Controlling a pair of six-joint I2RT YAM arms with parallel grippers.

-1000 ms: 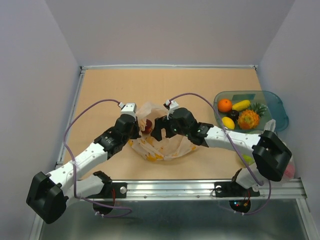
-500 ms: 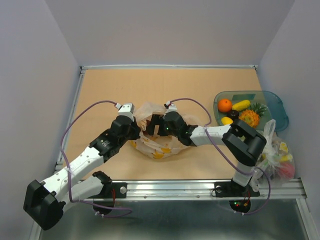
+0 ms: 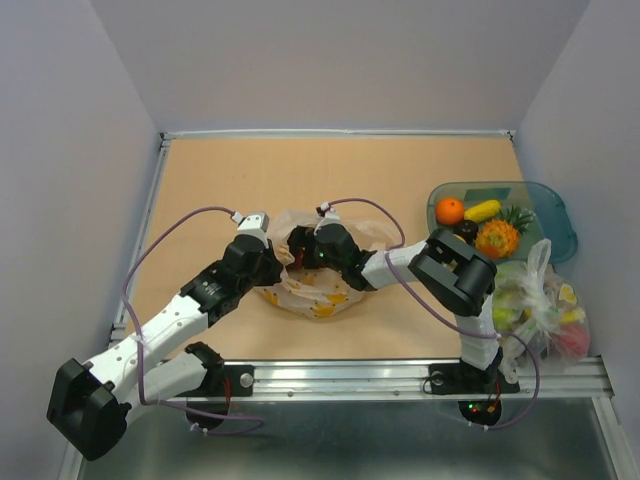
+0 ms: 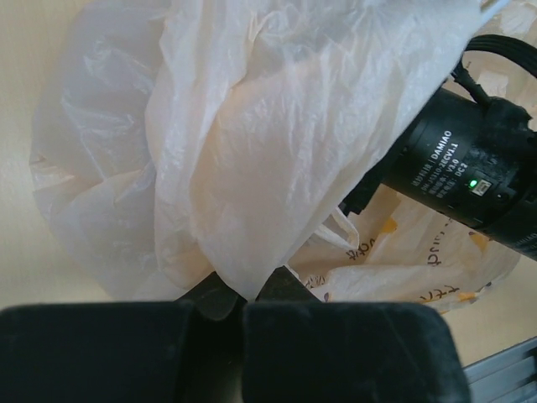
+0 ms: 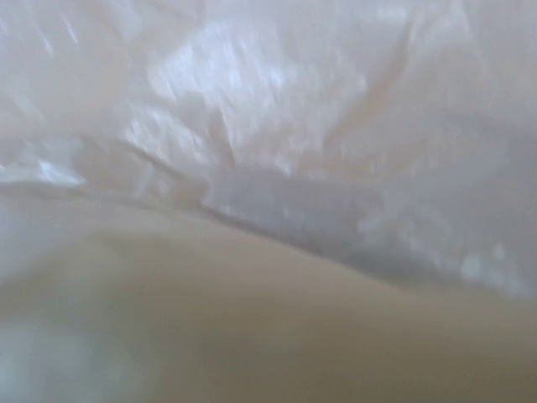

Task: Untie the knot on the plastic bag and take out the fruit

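Note:
The plastic bag [image 3: 322, 283] lies open at the table's middle, whitish-peach with orange marks. My left gripper [image 3: 272, 256] is shut on a fold of the plastic bag's left rim [image 4: 243, 252] and holds it up. My right gripper [image 3: 304, 249] is pushed into the bag's mouth; its fingers are hidden, and the right wrist view shows only blurred plastic [image 5: 277, 168]. A dark red apple [image 3: 297, 263] shows inside, beside the right gripper. An orange [image 3: 450, 210], banana [image 3: 482, 210], plum [image 3: 466, 230] and pineapple [image 3: 497, 239] lie in the tray. No knot shows.
The teal tray [image 3: 555, 215] sits at the right edge. A clearer bag [image 3: 540, 312] with green, yellow and red contents lies near the right arm's base. The right arm's black wrist motor [image 4: 470, 176] crosses the bag close to my left gripper.
My right gripper has moved left and deeper into the bag's mouth, and the right arm's elbow has moved left with it. My left gripper keeps its hold on the rim, nearly still.

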